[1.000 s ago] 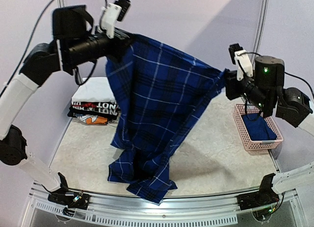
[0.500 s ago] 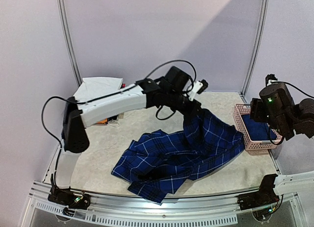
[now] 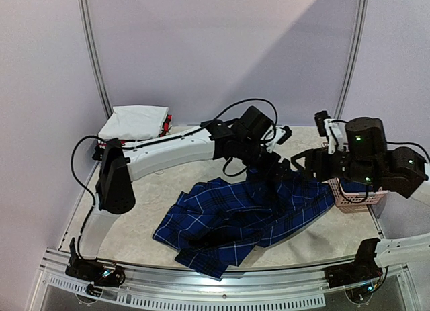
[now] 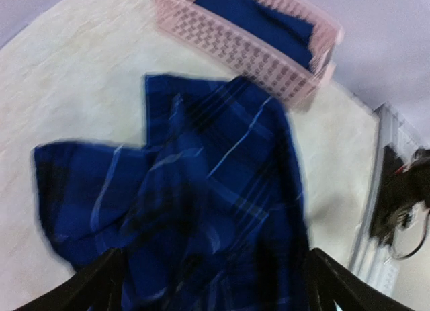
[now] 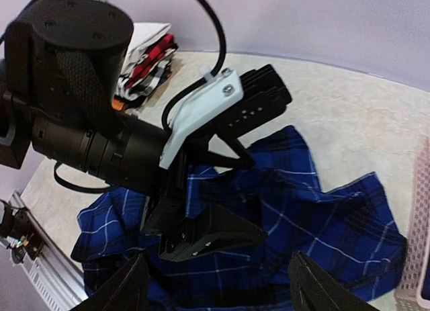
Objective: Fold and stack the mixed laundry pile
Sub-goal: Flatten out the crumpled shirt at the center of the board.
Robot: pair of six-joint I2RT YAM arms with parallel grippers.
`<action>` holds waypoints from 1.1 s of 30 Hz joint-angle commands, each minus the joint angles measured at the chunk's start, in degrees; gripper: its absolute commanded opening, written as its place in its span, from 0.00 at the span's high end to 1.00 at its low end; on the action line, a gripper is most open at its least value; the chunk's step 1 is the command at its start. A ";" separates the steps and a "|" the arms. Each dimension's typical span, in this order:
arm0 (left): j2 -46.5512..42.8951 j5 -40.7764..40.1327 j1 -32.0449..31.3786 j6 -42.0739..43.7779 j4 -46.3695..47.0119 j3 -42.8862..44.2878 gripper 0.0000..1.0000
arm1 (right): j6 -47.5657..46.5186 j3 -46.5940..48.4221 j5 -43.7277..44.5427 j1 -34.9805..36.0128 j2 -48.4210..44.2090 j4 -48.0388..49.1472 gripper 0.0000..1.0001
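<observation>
The dark-blue plaid shirt (image 3: 235, 213) lies crumpled on the table, right of centre. My left arm reaches across it, and the left gripper (image 3: 277, 171) hangs open just over the shirt's far right part. In the left wrist view the fingers (image 4: 101, 284) stand wide apart above the plaid cloth (image 4: 201, 190), gripping nothing. My right gripper (image 3: 302, 162) is open beside the left one, over the shirt's right edge; its fingers (image 5: 124, 291) are spread, with the left gripper's black finger (image 5: 215, 234) below. The navy T-shirt (image 4: 259, 12) lies in the pink basket (image 4: 235, 46).
The pink lattice basket (image 3: 353, 200) stands at the right edge, partly behind my right arm. A folded stack with a white garment on top (image 3: 134, 121) sits at the back left, also in the right wrist view (image 5: 148, 62). The metal table rail (image 3: 222, 294) runs along the front.
A second ago both grippers held the plaid shirt spread in the air. It has dropped onto the table, both grippers have let go, and the right arm has swung in toward the left gripper.
</observation>
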 commanded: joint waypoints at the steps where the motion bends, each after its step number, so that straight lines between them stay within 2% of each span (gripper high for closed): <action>1: -13.02 -11.96 2.44 0.22 0.66 -12.19 0.01 | -1.11 0.13 -9.05 2.66 4.99 7.74 0.28; 4: -22.38 -18.59 4.47 -1.94 2.12 -23.76 0.00 | -0.43 2.14 -8.16 5.19 9.71 8.56 0.28; 10: -36.02 -25.42 8.81 -7.41 4.22 -46.63 0.00 | 1.41 4.88 -4.15 9.40 18.47 12.08 0.29; 15: -44.33 -28.33 8.64 -11.80 4.97 -61.66 0.00 | 4.91 9.04 3.47 10.59 25.67 6.86 0.29; 19: -50.86 -30.56 6.25 -15.67 3.93 -70.46 0.01 | 7.87 9.48 7.64 10.74 30.09 5.75 0.28; 25: -62.45 -31.71 1.44 -20.20 3.00 -81.65 0.00 | 17.20 12.99 13.66 11.28 38.90 0.33 0.30; 33: -72.29 -31.81 -2.34 -23.56 2.70 -88.94 0.01 | 23.17 21.61 17.57 12.19 52.12 -5.32 0.30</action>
